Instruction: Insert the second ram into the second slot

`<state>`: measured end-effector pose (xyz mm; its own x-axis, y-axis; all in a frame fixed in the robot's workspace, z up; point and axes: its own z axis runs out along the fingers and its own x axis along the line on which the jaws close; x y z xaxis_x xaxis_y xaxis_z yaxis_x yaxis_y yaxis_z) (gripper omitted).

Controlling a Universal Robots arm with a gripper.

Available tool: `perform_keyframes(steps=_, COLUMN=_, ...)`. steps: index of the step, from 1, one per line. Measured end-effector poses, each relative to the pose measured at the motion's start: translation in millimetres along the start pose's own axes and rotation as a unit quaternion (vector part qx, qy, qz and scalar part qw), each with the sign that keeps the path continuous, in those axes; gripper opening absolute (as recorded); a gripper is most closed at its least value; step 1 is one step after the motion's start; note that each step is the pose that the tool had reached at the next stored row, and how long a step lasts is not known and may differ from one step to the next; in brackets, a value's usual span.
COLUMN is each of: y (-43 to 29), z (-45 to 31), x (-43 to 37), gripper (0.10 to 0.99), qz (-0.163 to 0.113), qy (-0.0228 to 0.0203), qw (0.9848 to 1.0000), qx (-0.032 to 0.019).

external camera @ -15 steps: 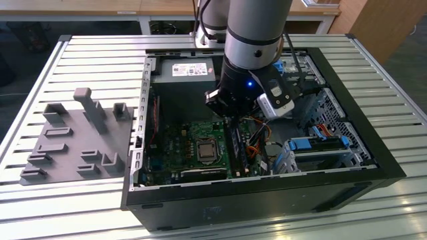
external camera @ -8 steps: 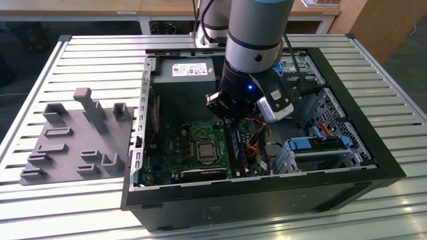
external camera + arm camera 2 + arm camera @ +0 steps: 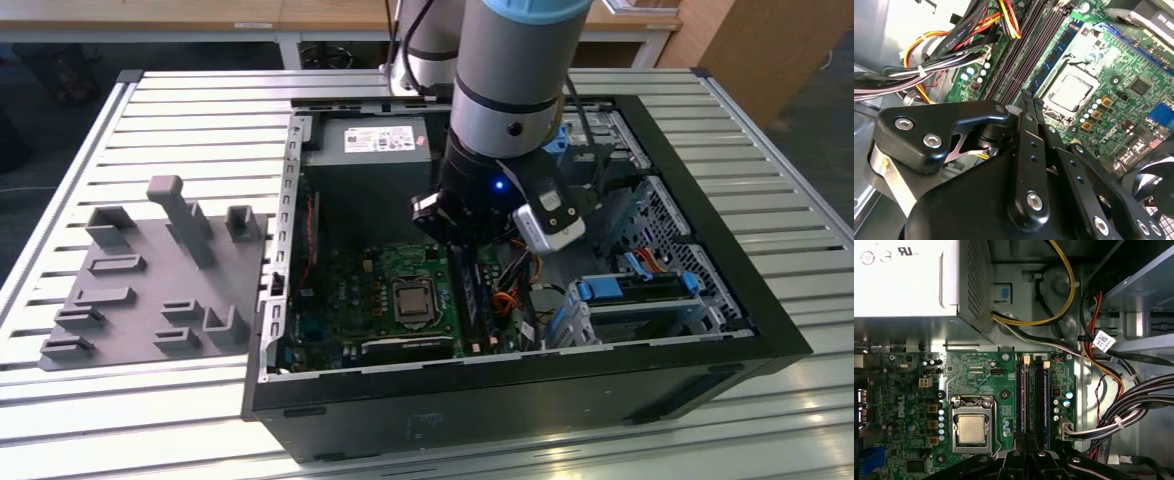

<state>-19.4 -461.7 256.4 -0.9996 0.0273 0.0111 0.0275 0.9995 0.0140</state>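
Gripper (image 3: 1026,104) hovers just above the memory slots (image 3: 1032,395) beside the processor (image 3: 972,429); you cannot tell if it grasps anything. One blue ram (image 3: 1055,54) sits seated nearest the processor.

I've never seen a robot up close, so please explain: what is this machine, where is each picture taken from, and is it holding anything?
It is a robot arm with a gripper at its end, reaching into an open computer case on a slatted table. The exterior view looks on from outside; both wrist views come from cameras riding on the arm, looking down at the motherboard. The gripper hangs over the memory slots beside the processor. A blue memory stick sits in a slot. Whether the gripper holds anything, I cannot tell. A grey fixture plate lies beside the case.
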Motion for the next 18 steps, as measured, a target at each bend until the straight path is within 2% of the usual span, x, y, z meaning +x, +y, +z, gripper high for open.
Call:
perform_keyframes(steps=6, y=-1.5, z=5.1, x=-0.2, gripper=0.118, qz=-0.006, qy=0.0006, qw=1.0, qx=0.0001)
perform_keyframes(steps=12, y=-1.6, z=14.4, x=-1.4, gripper=0.118, qz=-0.007, qy=0.0009, qw=1.0, qx=0.0001)
perform_keyframes(steps=18, y=-1.6, z=18.8, x=-3.7, gripper=0.118, qz=-0.008, qy=0.001, qw=1.0, qx=0.0001)
